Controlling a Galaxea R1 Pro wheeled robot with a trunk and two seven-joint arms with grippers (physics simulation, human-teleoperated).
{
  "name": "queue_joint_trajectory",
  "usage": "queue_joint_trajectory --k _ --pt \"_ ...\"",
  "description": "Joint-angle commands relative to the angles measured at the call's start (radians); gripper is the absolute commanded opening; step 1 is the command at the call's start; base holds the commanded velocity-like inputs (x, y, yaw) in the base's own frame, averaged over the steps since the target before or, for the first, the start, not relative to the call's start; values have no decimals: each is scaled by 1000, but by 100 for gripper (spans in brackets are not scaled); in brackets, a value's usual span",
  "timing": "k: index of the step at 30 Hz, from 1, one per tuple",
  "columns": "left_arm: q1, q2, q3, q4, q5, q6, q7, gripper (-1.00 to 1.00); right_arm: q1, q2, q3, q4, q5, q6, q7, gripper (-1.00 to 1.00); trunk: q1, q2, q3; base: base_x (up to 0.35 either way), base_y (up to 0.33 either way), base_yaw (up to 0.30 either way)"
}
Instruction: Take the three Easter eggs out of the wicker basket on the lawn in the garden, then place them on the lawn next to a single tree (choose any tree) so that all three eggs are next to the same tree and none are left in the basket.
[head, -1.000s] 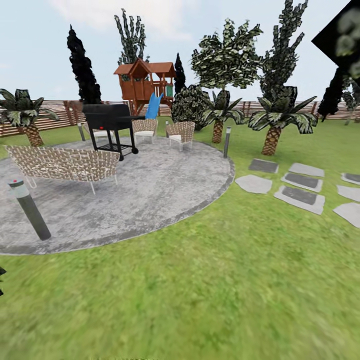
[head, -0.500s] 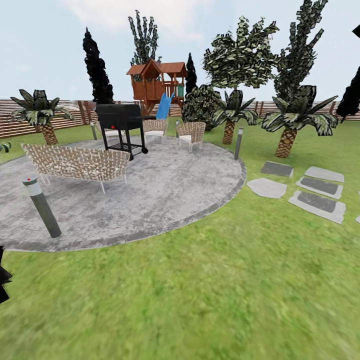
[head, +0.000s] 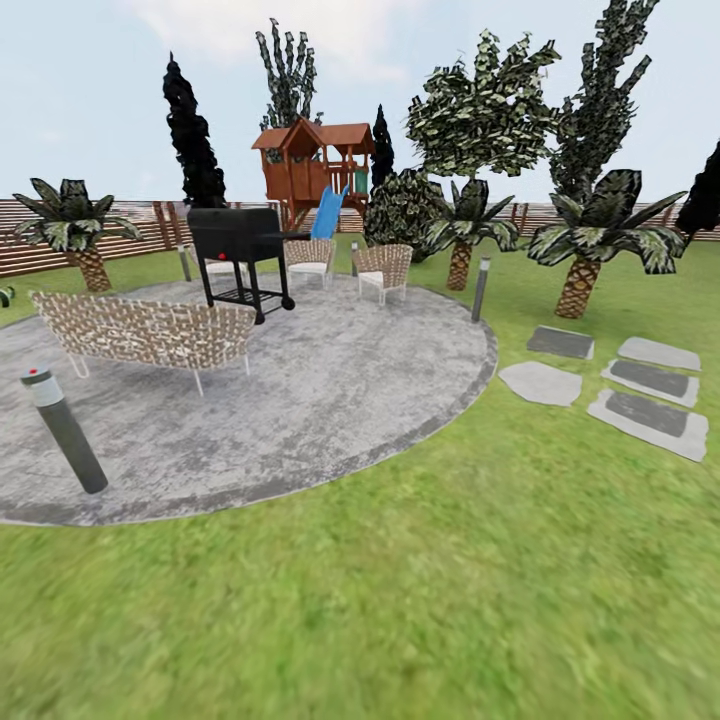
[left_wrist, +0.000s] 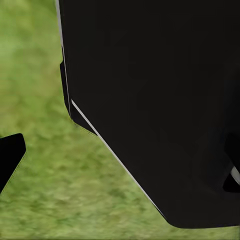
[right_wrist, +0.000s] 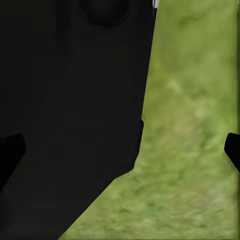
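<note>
- Broadly, the wide green lawn (head: 470, 560) with mottled light and dark patches spreads across the whole foreground in the head view; no basket or egg lies on this stretch of it.
- Next in size, a round grey stone patio (head: 300, 390) sits on the grass at the left and middle.
- Behind it, a tall tree with a dense crown of dark blocky leaves (head: 485, 105) stands near the far wooden slat fence (head: 110, 235), beside a brown wooden playhouse with a blue slide (head: 310, 170).
- On the patio stand a long woven wicker bench (head: 145, 330), a black wheeled grill (head: 238, 245) and three small wicker chairs (head: 383, 268).
- Flat grey stepping stones (head: 610, 380) lie in the grass to the right, below a short palm with a scaly brown trunk (head: 582, 270).
- A grey bollard lamp (head: 62, 430) stands at the patio's near left edge.
- Each wrist view shows black robot bodywork over blurred grass, with what may be dark fingertip corners at the edges; whether either claw is apart or together, I cannot tell.
</note>
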Motion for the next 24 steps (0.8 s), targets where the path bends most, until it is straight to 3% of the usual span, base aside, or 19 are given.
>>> queue_joint_trajectory --k 1,24 --pt "0 0 1 0 1 1 -4 100 -1 0 1 2 8 1 1 100 1 0 -1 337 0 0" --pt "0 0 0 -1 0 0 -4 100 -1 0 2 2 10 1 2 100 1 0 -1 337 0 -23"
